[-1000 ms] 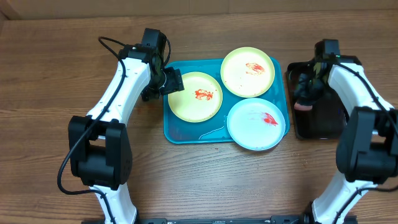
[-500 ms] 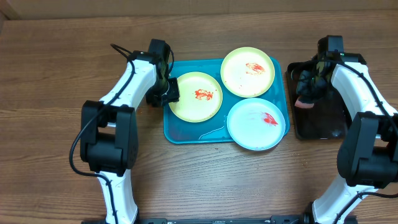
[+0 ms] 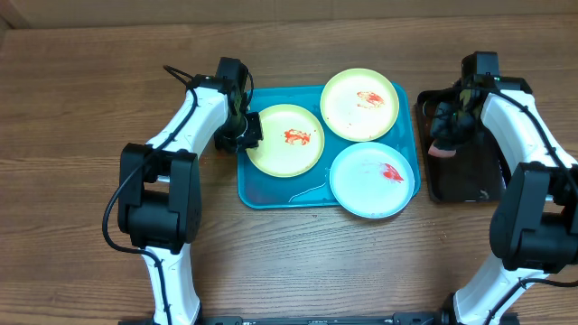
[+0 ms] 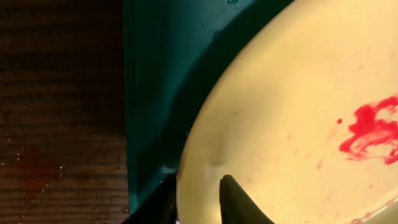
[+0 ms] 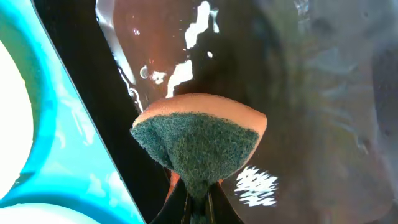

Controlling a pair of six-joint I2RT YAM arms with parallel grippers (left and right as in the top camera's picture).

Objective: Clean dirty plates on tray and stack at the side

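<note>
Desk [image 3: 90, 90] carried tray [image 3: 257, 185] in the middle, with black tray [image 3: 470, 181] just to its right. Three plates sat inside tray, all smeared with red sauce [image 3: 296, 137]. Left plate [image 3: 280, 158], green-rimmed, lay at the left side. Far plate [image 3: 348, 113], also green-rimmed, lay at the far right corner. Blue plate [image 3: 366, 185] lay at the near right corner.

Left hand [image 3: 246, 129] sat at left plate's left rim, over tray's left edge. In the wrist view the rim ran between the jaws. One finger [image 4: 239, 202] was over the cream face and the other was dark under the outer edge. So the hand was still closing on left plate. Could not tell whether the plate was lifted off tray.

Right hand [image 3: 447, 126] was above the far left part of black tray, well apart from the plates. Its jaws were pinched together on sponge [image 5: 199, 146], green scrub side facing the wrist camera and orange layer behind. The black floor below looked wet and glossy. Could not tell whether sponge touched it.
</note>
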